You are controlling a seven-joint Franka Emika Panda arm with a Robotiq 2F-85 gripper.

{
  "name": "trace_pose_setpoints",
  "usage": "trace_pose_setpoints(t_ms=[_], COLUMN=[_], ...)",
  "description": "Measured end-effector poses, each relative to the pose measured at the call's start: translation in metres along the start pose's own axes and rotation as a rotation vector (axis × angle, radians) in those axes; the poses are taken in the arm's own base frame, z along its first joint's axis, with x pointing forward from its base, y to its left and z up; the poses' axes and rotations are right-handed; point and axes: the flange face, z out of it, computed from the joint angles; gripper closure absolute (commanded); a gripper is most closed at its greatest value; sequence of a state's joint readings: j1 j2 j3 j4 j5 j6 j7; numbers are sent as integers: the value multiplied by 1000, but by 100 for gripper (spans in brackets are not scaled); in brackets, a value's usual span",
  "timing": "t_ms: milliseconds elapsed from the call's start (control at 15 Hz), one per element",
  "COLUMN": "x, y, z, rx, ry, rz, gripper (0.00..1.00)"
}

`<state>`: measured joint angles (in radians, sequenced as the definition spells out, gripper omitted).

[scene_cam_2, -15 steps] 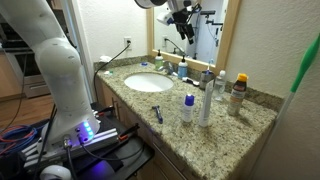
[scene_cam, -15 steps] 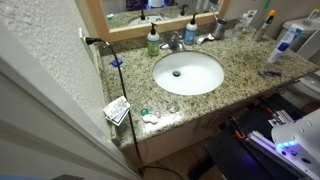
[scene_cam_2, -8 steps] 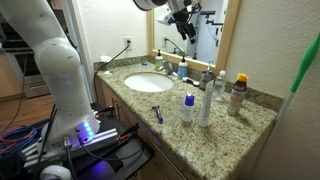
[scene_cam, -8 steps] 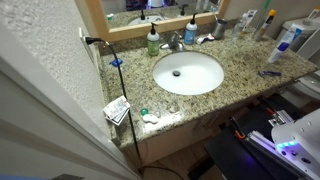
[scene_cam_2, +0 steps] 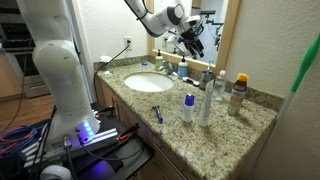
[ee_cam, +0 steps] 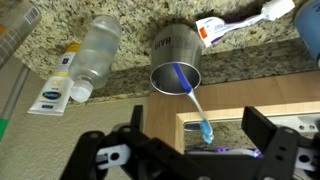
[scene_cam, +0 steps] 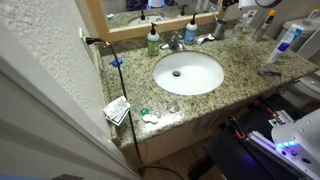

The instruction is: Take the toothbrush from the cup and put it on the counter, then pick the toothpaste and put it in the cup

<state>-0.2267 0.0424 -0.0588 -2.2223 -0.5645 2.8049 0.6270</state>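
In the wrist view the grey metal cup (ee_cam: pixel 175 62) stands against the wooden mirror frame, seen from above. The toothbrush (ee_cam: pixel 192 100) leans out of the cup, its dark blue handle inside and its head towards me. My gripper (ee_cam: pixel 197 135) hangs above the cup, open, with a dark finger on each side of the brush head and nothing held. The toothpaste (ee_cam: pixel 238 25), a white tube with red at its end, lies on the speckled counter (ee_cam: pixel 120 75) beyond the cup. In an exterior view the gripper (scene_cam_2: pixel 191 42) hovers by the mirror over the back of the counter.
A clear bottle (ee_cam: pixel 96 52) and a white-and-yellow tube (ee_cam: pixel 55 92) stand beside the cup. The oval white sink (scene_cam: pixel 188 72) fills the counter's middle, with green (scene_cam: pixel 153 40) and blue (scene_cam: pixel 190 30) pump bottles behind it. Tall bottles (scene_cam_2: pixel 206 98) crowd the counter end.
The arm has swung down and across towards the mirror side of the counter, and it now shows at the top right edge of an exterior view. The jaws stay open.
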Motion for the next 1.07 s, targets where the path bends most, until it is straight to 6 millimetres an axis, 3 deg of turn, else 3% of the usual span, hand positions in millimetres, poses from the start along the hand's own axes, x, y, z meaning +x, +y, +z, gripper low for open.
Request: trace_pose_setpoints(t_ms=[267,467,800,1067], x=[3,2,15,23], y=[1,0,-15,-20], z=[4,32,74,76], rx=[-35,-96,-77,-68], ry=[22,51,59,67], rz=[-22,-41,-20,-1], gripper=[0,0,0,0])
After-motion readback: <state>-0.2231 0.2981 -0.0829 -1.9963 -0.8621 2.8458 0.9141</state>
